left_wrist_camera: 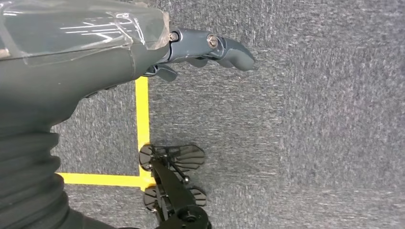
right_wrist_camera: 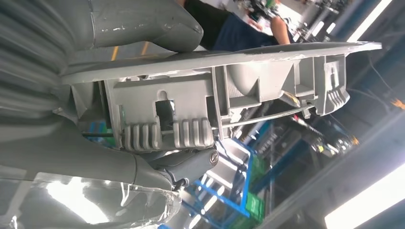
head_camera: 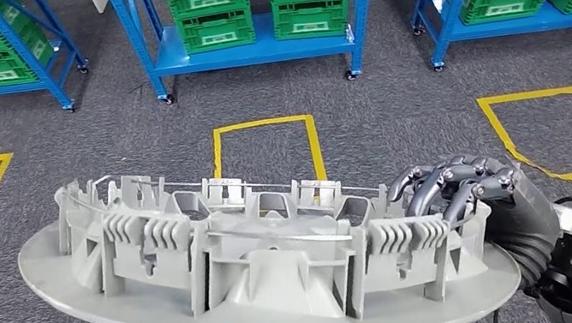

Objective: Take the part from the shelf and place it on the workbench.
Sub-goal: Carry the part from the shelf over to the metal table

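A long grey plastic part (head_camera: 255, 262), an oval plate with ribbed brackets and clips on top, hangs in front of me above the carpet. My right hand (head_camera: 465, 194) grips its right end, dark fingers curled over the ribs. In the right wrist view the thumb (right_wrist_camera: 143, 24) presses one face of the part (right_wrist_camera: 229, 90) and a finger (right_wrist_camera: 186, 164) sits under the ribbed bracket. My left hand (left_wrist_camera: 205, 50) hangs over the carpet holding nothing, its fingers stretched out and apart.
Blue racks (head_camera: 255, 45) with green crates (head_camera: 210, 4) stand ahead across the grey carpet. Yellow tape squares (head_camera: 267, 143) mark the floor. In the right wrist view a person (right_wrist_camera: 239, 28) stands beyond the part.
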Controlling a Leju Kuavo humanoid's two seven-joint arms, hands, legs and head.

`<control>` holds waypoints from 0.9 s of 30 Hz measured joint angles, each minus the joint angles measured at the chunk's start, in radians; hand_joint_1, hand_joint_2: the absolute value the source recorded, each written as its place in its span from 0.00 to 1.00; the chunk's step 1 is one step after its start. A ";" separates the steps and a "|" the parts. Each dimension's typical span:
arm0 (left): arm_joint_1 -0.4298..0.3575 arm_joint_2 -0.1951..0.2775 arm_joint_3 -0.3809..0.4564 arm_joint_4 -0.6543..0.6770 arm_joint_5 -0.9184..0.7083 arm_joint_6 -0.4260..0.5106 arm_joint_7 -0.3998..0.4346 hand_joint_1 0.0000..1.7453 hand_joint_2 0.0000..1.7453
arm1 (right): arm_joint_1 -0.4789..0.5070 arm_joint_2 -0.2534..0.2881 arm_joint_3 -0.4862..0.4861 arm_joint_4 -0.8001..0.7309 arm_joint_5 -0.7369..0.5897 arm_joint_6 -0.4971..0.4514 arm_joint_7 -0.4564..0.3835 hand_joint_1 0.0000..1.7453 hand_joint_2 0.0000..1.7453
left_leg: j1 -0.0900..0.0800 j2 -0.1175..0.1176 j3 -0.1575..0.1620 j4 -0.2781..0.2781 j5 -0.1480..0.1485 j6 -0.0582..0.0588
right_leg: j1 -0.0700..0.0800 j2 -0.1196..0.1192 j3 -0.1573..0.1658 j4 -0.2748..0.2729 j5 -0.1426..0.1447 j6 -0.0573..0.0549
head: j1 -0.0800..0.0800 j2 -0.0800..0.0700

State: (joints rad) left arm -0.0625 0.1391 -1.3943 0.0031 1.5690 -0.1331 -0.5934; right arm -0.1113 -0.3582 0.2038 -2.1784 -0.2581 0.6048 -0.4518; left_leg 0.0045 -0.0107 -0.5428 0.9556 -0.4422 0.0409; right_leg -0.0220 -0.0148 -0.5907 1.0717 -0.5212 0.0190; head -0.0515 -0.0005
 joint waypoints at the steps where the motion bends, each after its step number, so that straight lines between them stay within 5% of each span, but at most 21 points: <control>1: 0.000 -0.001 0.000 0.000 0.000 0.000 0.000 0.00 1.00 | 0.000 0.000 0.003 0.000 0.003 0.000 0.002 1.00 1.00 | -0.003 -0.006 -0.006 -0.001 0.005 0.004 | 0.001 0.003 -0.032 0.072 -0.035 -0.006 | 0.001 0.000; 3: 0.000 -0.003 0.000 0.000 0.000 0.000 0.000 0.00 1.00 | 0.000 0.000 0.010 0.000 0.007 0.000 0.007 1.00 1.00 | -0.009 -0.020 -0.020 -0.001 0.015 0.007 | 0.001 0.007 -0.084 0.195 -0.084 -0.007 | 0.002 0.000; 4: 0.000 -0.004 0.000 0.000 0.000 0.000 0.001 0.00 1.00 | -0.001 0.000 0.013 0.000 0.008 0.000 0.009 1.00 1.00 | -0.012 -0.029 -0.024 0.000 0.019 0.008 | 0.001 0.008 -0.084 0.205 -0.085 -0.003 | 0.002 0.000; 6: 0.000 -0.005 0.002 0.000 0.000 0.001 0.003 0.00 1.00 | -0.005 0.000 0.019 0.000 0.007 0.000 0.013 1.00 1.00 | -0.016 -0.051 -0.030 0.003 0.025 0.006 | 0.001 0.020 -0.021 0.100 -0.042 0.006 | 0.002 0.000; 9: 0.001 -0.010 0.008 0.000 0.000 0.008 0.009 0.00 1.00 | -0.023 -0.001 0.031 0.000 0.001 0.001 0.015 1.00 1.00 | -0.020 -0.079 -0.045 0.019 0.029 -0.001 | 0.005 0.064 0.077 -0.087 0.015 -0.004 | 0.002 0.000; 12: 0.006 -0.011 0.016 0.000 0.000 0.014 0.014 0.00 1.00 | -0.037 -0.001 0.046 0.002 -0.003 0.002 0.017 1.00 1.00 | -0.017 -0.098 -0.062 0.025 0.037 -0.017 | 0.007 0.046 0.080 -0.099 0.026 -0.021 | 0.002 0.000; 14: 0.010 -0.010 0.024 0.000 0.000 0.015 0.014 0.00 1.00 | -0.045 -0.001 0.056 0.003 -0.003 0.003 0.019 1.00 1.00 | -0.016 -0.071 -0.082 0.062 0.012 -0.029 | 0.001 0.025 0.080 -0.102 0.033 -0.030 | -0.001 0.000; 17: 0.010 -0.010 0.033 0.000 0.000 0.019 0.014 0.00 1.00 | -0.048 -0.001 0.065 0.004 -0.005 0.003 0.019 1.00 1.00 | -0.006 -0.006 -0.167 0.255 -0.090 -0.051 | -0.001 -0.009 0.078 -0.103 0.035 -0.033 | -0.008 0.000; 19: 0.010 -0.013 0.035 0.000 0.000 0.019 0.014 0.00 1.00 | -0.048 -0.001 0.071 0.005 -0.005 0.003 0.019 1.00 1.00 | 0.005 0.005 -0.199 0.334 -0.113 -0.062 | -0.001 -0.034 0.076 -0.103 0.034 -0.033 | -0.008 0.000; 21: 0.011 -0.014 0.035 0.000 0.000 0.021 0.014 0.00 1.00 | -0.049 -0.001 0.076 0.006 -0.006 0.004 0.020 1.00 1.00 | 0.012 0.019 -0.149 0.250 -0.066 -0.065 | -0.002 -0.057 0.077 -0.103 0.033 -0.031 | -0.008 0.000; 24: 0.009 -0.012 0.037 0.000 0.000 0.033 0.014 0.00 1.00 | -0.059 -0.002 0.084 0.006 -0.010 0.011 0.018 1.00 1.00 | 0.005 0.078 -0.041 0.050 0.001 -0.055 | 0.006 -0.085 0.080 -0.102 0.030 -0.022 | -0.007 0.000; 25: 0.009 -0.012 0.039 0.000 0.000 0.039 0.014 0.00 1.00 | -0.062 -0.003 0.087 0.006 -0.012 0.014 0.016 1.00 1.00 | 0.001 0.085 -0.032 0.029 0.003 -0.049 | 0.009 -0.093 0.080 -0.103 0.029 -0.017 | -0.006 0.000; 27: 0.010 -0.012 0.042 0.000 0.000 0.049 0.014 0.00 1.00 | -0.068 -0.004 0.095 0.006 -0.014 0.018 0.015 1.00 1.00 | -0.003 0.063 -0.038 0.026 0.005 -0.035 | 0.010 -0.108 0.081 -0.105 0.027 -0.005 | -0.005 0.000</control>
State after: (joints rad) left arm -0.0530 0.1267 -1.3526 0.0028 1.5694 -0.0846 -0.5792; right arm -0.1791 -0.3623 0.2983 -2.1723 -0.2718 0.6228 -0.4372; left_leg 0.0016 0.0525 -0.5810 0.9813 -0.4368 0.0060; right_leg -0.0124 -0.1230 -0.5096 0.9667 -0.4939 0.0142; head -0.0569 -0.0004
